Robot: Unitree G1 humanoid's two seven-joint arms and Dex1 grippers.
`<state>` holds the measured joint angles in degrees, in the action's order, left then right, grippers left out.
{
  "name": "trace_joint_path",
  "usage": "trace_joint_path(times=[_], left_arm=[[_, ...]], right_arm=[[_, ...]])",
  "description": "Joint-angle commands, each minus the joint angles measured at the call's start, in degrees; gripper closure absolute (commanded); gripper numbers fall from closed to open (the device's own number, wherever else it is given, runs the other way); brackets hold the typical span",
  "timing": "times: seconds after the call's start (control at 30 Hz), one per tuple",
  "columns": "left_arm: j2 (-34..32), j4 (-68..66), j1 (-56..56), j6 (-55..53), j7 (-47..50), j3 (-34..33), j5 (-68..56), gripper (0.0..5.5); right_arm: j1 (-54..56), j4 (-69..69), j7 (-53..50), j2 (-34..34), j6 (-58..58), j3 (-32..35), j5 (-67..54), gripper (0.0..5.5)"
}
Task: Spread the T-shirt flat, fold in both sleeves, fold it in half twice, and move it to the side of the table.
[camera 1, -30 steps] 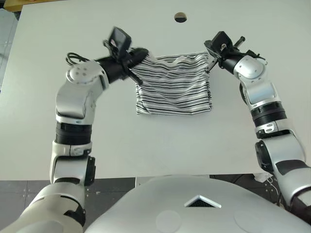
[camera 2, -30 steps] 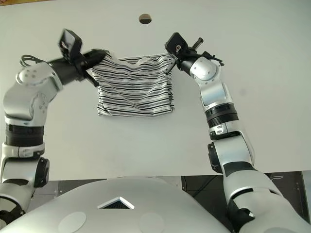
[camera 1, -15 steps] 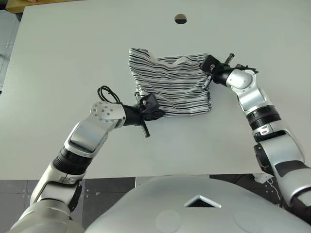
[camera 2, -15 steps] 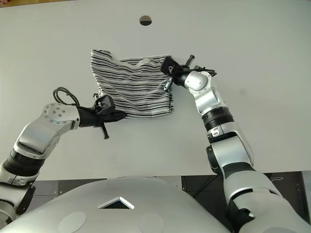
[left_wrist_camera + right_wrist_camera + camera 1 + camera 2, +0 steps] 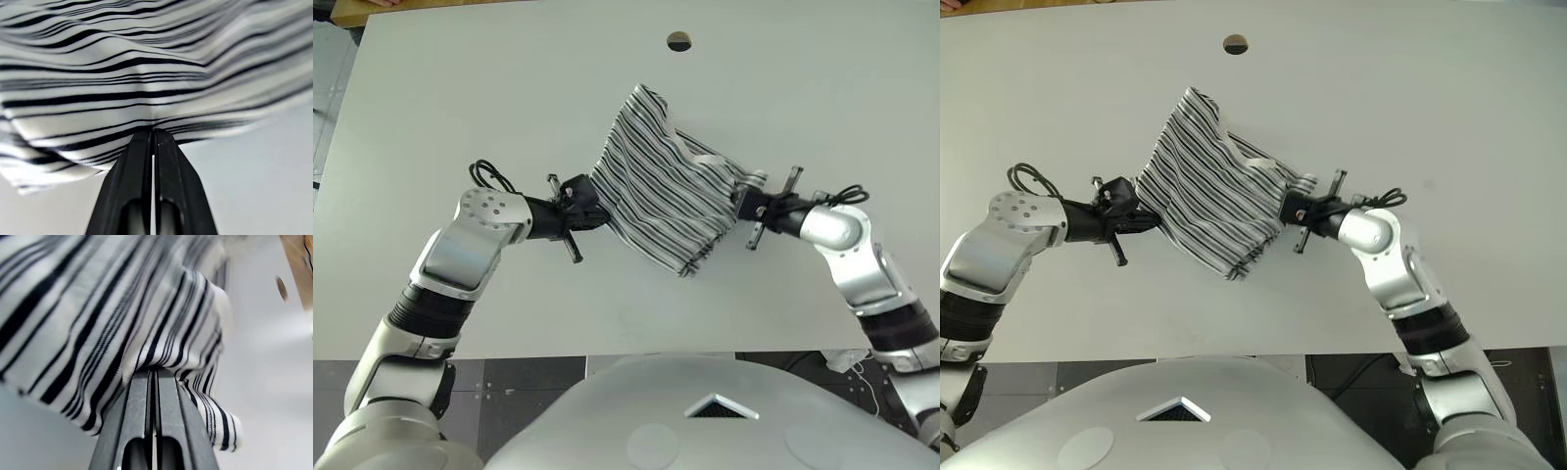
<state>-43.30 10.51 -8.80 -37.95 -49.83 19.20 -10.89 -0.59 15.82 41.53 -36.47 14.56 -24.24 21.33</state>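
Note:
The black-and-white striped T-shirt (image 5: 666, 191) is folded into a small bundle and hangs tilted between both arms, over the middle of the white table (image 5: 460, 88). My left gripper (image 5: 595, 208) is shut on its left edge; in the left wrist view the fingers (image 5: 152, 142) pinch striped cloth (image 5: 146, 73). My right gripper (image 5: 744, 201) is shut on the right edge near the collar, with the fingers (image 5: 152, 382) closed on a fold of the T-shirt (image 5: 98, 323). The far corner of the shirt points toward the table's back and the near corner droops.
A round hole (image 5: 677, 40) sits in the table near the far edge. Bare tabletop stretches to the left and right of the shirt. The table's near edge (image 5: 607, 354) runs just below both arms.
The left gripper came from the far left corner, down to the near left edge, and now holds the shirt there. Both grippers have drawn nearer, and the shirt now hangs slanted between them instead of lying flat.

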Motion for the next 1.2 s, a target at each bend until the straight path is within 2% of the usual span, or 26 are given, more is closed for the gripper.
trace_joint_path(times=[0.03, 0.2, 0.37, 0.43, 0.5, 0.6, 0.63, 0.7, 0.8, 0.87, 1.0, 1.1, 1.2], left_arm=[[-0.34, -2.47, -2.42, 0.45, -0.29, -1.65, 0.94, 5.38], [1.08, -5.82, -4.57, 1.8, 0.35, -2.09, 2.15, 5.38], [2.69, -8.86, -6.26, 3.77, 1.79, -2.23, 4.08, 5.38], [3.1, -9.55, -6.52, 4.1, 1.96, -2.72, 4.33, 5.38], [2.89, -9.08, -6.36, 4.98, 1.08, -3.57, 3.75, 5.38], [1.4, -6.23, -5.34, 7.87, -1.71, -5.83, 1.81, 5.38], [0.13, -4.47, -4.44, 9.34, -3.62, -6.7, 0.92, 5.23], [-3.0, -0.96, -2.32, 12.44, -7.99, -8.03, -0.53, 5.02], [-9.68, 4.18, 3.6, 18.57, -15.29, -10.26, -1.82, 4.59], [-14.06, 6.23, 8.03, 22.55, -19.0, -10.74, -0.95, 4.33], [-19.72, 11.92, 16.86, 29.69, -19.67, -9.77, 5.38, 3.78], [-20.04, 13.96, 18.86, 31.71, -17.25, -9.09, 10.39, 3.39], [-19.49, 12.5, 19.99, 35.44, -15.16, -6.97, 16.36, 3.39]], right_arm=[[-8.35, 10.2, 5.55, -1.74, 5.3, -6.56, 1.21, 5.4], [-10.94, 21.48, 8.88, -1.28, 8.76, -12.36, 2.57, 5.4], [-11.47, 24.43, 9.05, -1.27, 10.49, -12.36, 2.21, 5.4], [-12.14, 28.28, 9.05, -0.48, 11.06, -10.08, -0.94, 5.4], [-12.34, 35.02, 8.87, 1.68, 12.75, -5.0, -7.45, 5.4], [-9.41, 43.16, 9.26, 5.16, 17.53, 6.79, -20.73, 5.4], [-8.26, 43.98, 9.43, 5.2, 18.67, 10.96, -24.57, 5.4], [-7.94, 43.27, 9.41, 1.51, 19.08, 14.76, -24.46, 5.23], [-12.87, 37.63, 10.43, -9.4, 11.4, 10.03, -14.22, 4.74], [-16.18, 34.06, 10.17, -13.59, 7.87, 7.23, -9.49, 4.43], [-21.38, 31.14, 10.48, -17.84, 3.48, 6.54, -6.83, 3.79], [-22.7, 30.54, 10.44, -18.99, 0.99, 6.86, -6.22, 3.34], [-22.58, 29.2, 9.33, -17.87, -1.07, 5.66, -5.21, 3.34]])
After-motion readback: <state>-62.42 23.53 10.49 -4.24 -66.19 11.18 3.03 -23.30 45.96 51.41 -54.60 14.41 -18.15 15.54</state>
